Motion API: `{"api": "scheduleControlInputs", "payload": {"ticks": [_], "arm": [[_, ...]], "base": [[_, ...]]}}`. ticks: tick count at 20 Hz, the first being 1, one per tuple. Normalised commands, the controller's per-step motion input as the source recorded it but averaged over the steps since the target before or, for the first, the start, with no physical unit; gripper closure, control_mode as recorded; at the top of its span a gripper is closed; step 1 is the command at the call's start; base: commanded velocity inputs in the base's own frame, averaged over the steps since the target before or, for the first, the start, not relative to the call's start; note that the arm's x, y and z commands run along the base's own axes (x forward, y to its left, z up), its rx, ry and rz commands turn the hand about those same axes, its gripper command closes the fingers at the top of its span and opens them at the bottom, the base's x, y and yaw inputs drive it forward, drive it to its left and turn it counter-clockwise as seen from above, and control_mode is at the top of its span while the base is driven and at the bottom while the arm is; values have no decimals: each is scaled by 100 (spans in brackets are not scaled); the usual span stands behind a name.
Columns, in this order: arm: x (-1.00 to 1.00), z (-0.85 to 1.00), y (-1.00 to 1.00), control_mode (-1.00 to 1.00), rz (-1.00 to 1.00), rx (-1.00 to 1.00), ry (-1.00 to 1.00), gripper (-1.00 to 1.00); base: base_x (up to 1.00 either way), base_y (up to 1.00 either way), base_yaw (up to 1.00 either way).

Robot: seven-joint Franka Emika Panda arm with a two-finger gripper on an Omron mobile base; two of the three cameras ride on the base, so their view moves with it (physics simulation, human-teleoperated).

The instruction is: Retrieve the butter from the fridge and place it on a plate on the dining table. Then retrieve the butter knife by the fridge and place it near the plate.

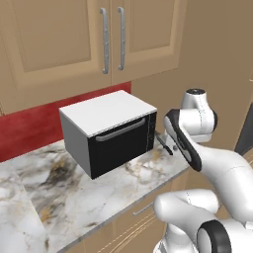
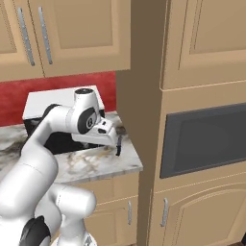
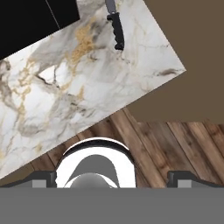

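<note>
Marble counter (image 1: 74,197) holds a grey-and-black toaster oven (image 1: 108,131); the dark butter knife (image 3: 115,26) lies beside it near the corner. Gripper (image 3: 112,179) hovers above, jaws wide, empty.

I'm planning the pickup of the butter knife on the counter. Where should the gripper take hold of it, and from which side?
Probably from above, at the blackish handle of the butter knife: it lies flat on the marble counter near the corner, beside the toaster oven. Turn the open gripper so its jaws span the knife's narrow width.
</note>
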Motion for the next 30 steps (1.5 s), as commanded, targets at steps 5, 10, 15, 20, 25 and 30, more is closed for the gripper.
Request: {"api": "scheduleControlInputs", "payload": {"ticks": [5,10,15,20,25,30], "arm": [[49,-39,0,-100,9,0,-1,-100],[37,-32,-10,-100,8,0,-13,-100],[16,-24,-7,-100,2,0,-8,-100],[24,-28,0,-100,0,0,-6,-100],[32,-29,0,-100,0,0,-4,-100],[23,-13,-1,-100,0,0,0,-100]], "base": [[0,0,0],[0,0,0],[0,0,0],[0,0,0],[0,0,0],[0,0,0]]}}
